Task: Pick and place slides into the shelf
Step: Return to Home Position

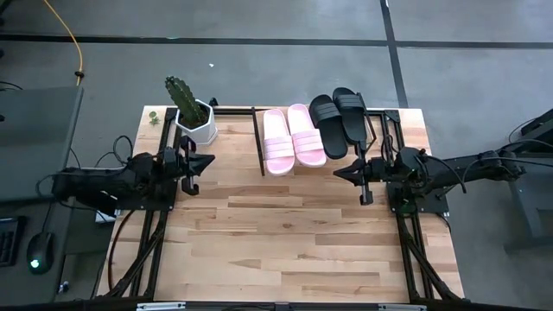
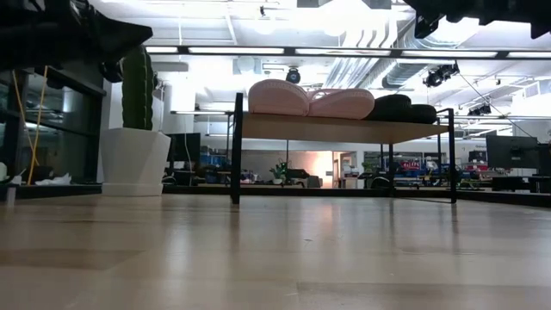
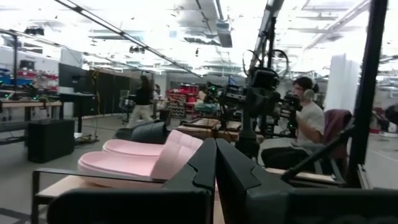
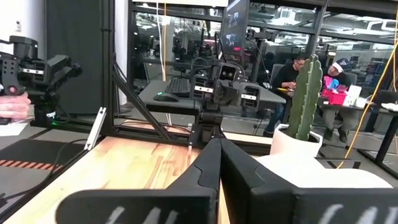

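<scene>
Slides (image 1: pixel 304 136) on shelf (image 2: pixel 344 129): two pink, two black

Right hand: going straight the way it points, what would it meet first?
Probably the left hand, facing it across the table, dead ahead in the right wrist view. The line from the right hand runs close past the shelf; clearance unclear.

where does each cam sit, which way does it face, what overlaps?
High: overhead, straight down on the table; both arms, left gripper and right gripper shut.
Low: tabletop height, level toward the shelf; only dark arm parts at top.
Left wrist: on its arm, past its fingers toward the pink slides and the other arm.
Right wrist: on its arm, past its fingers toward the cactus and the other arm.
Shared: pink slides in high, low, left wrist.
</scene>
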You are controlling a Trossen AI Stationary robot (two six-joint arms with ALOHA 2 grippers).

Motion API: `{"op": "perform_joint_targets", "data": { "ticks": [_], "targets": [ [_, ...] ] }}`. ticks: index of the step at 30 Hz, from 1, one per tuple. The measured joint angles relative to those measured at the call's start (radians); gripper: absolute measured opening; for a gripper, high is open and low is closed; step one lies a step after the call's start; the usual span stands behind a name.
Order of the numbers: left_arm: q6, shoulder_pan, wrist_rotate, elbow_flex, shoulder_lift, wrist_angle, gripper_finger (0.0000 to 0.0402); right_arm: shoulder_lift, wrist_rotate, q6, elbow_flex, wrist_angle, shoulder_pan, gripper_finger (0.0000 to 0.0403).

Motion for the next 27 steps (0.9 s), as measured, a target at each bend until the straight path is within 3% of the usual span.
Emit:
{"op": "perform_joint_targets", "data": {
  "ticks": [5,12,27],
  "targets": [
    [0.020,-0.075,-0.047,0.000,0.000,-0.018,0.0000,0.000,0.005,-0.027,-0.004,0.004,0.000,0.0000],
    [0.021,-0.097,-0.082,0.000,0.000,-0.063,0.0000,-0.042,0.008,-0.049,-0.124,0.185,0.000,0.0000],
    [0.013,-0.097,-0.078,0.000,0.000,-0.087,0.0000,-0.361,0.038,-0.020,-0.319,0.215,0.000,0.0000]
  ]
}}
